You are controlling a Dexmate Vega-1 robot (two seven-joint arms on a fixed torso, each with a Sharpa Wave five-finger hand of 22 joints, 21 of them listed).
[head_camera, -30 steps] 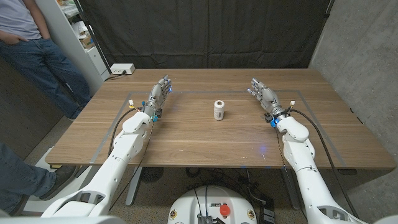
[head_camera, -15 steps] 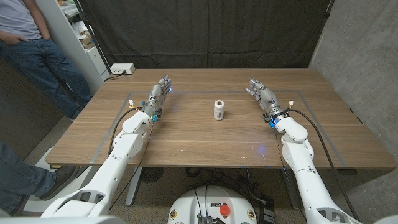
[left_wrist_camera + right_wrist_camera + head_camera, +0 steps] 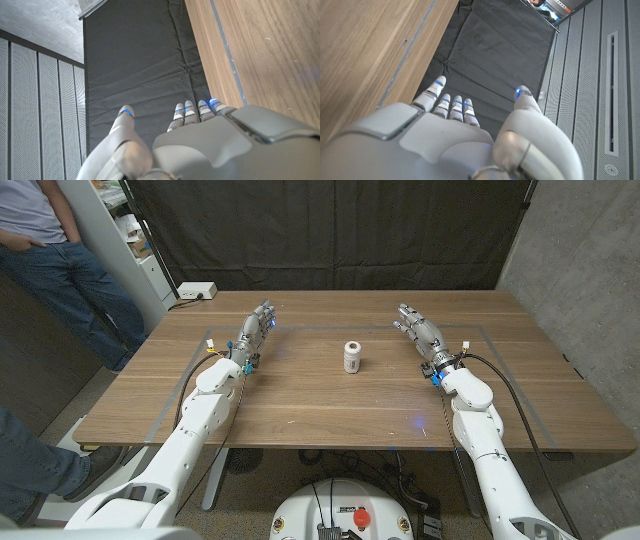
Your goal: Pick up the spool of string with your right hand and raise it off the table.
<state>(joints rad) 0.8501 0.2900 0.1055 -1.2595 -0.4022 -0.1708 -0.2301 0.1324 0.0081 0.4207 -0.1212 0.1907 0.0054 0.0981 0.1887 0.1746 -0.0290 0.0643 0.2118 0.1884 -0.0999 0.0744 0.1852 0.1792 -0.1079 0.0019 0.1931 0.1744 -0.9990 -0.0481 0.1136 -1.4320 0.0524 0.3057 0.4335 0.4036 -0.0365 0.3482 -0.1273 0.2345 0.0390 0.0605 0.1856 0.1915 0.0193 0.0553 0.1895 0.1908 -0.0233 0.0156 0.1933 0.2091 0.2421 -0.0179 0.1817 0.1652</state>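
Spool of string [image 3: 352,357] stands upright near the middle of the wooden worktop [image 3: 330,405], white body with a darker band around it. Nothing touches it.

Right hand [image 3: 420,332] is over the robot's right side of the worktop, well apart from the spool, fingers [image 3: 404,314] stretched toward the far edge. Holds nothing. In the right wrist view the hand [image 3: 465,137] shows from behind: fingers [image 3: 451,103] extended and lying close side by side, thumb [image 3: 524,100] set off from them with a clear gap. Blue lights on the fingertips.

Left hand [image 3: 256,331] on the robot's left side, also well apart from the spool, roughly level with the right hand. Fingers point toward the far edge. Holds nothing. Left wrist view gives the same picture of the hand [image 3: 200,145]: fingers [image 3: 192,110] straight and close together, thumb [image 3: 124,120] standing away from them.

Neither palm touches the wood.

Thin grey taped line [image 3: 190,375] marks a rectangle on the worktop; both hands and the spool lie within it. Black curtain [image 3: 330,230] hangs behind the far edge. White power strip [image 3: 196,291] sits at the far left corner. A person in jeans [image 3: 70,275] stands at the left, beside a shelf unit [image 3: 135,230].
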